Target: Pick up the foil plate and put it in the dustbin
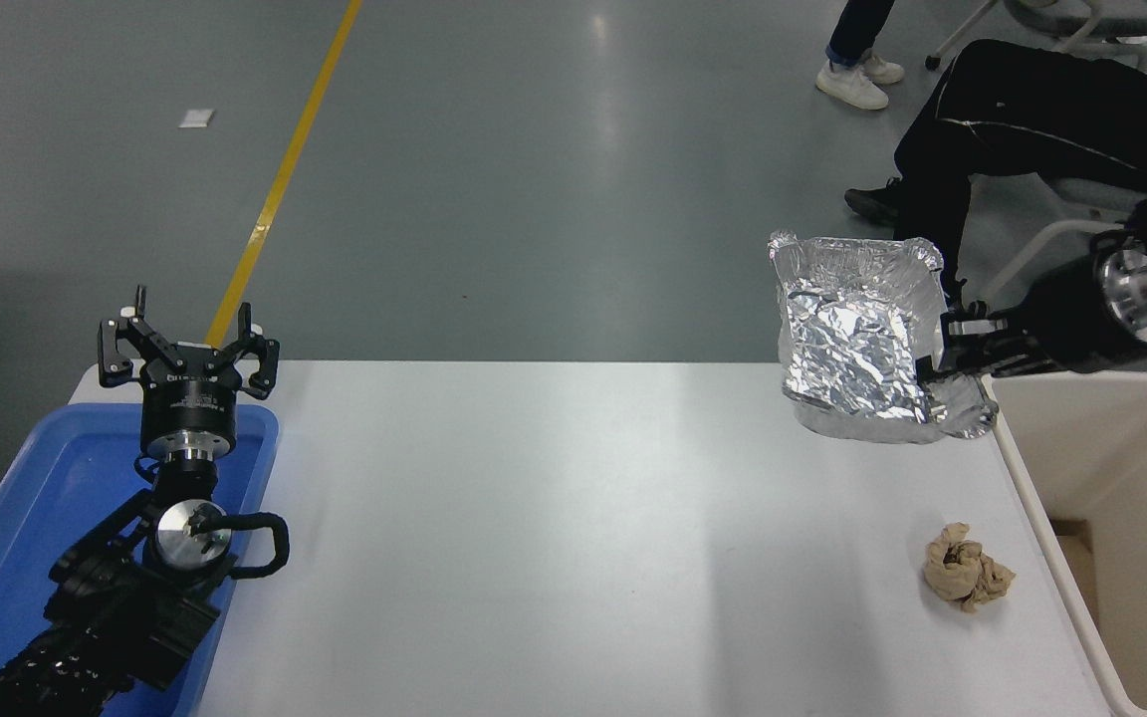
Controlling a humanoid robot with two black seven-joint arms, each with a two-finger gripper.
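The foil plate (857, 339) is a crinkled silver tray, tilted up on edge and held in the air above the table's far right corner. My right gripper (944, 370) comes in from the right edge and is shut on the plate's right rim. The cream-beige dustbin (1036, 488) stands just right of the table, its near wall below and to the right of the plate. My left gripper (187, 351) is parked at the lower left above the blue tray, fingers spread open and empty.
A shallow blue tray (16, 498) lies at the table's left edge under my left arm. A small crumpled brown paper wad (965, 568) lies on the white table (554, 528) near the bin. A seated person's legs (1012, 129) are beyond the far right.
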